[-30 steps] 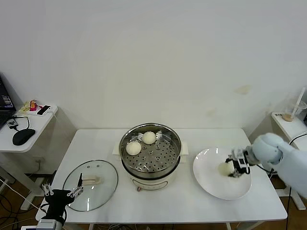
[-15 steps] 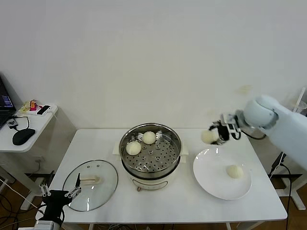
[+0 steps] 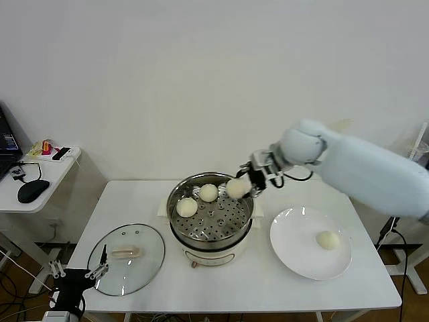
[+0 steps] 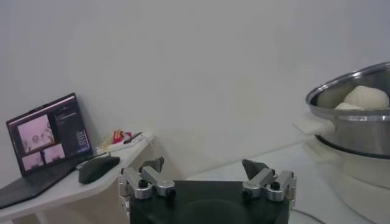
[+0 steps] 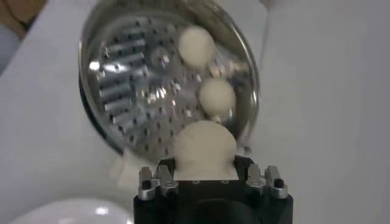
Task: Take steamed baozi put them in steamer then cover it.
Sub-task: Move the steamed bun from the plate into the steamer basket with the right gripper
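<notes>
Two baozi (image 3: 198,200) in steamer (image 3: 179,221), one on plate (image 3: 295,251)

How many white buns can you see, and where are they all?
4. Two baozi sit on the tray inside the steamer. One is held by the right gripper above the steamer's rim. One lies on the white plate.

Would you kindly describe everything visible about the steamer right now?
The steamer is a round, shiny steel pot on a cream-white base, standing uncovered mid-table. Its perforated tray holds two baozi. The right gripper holds a third baozi above its rim, not yet on the tray.
</notes>
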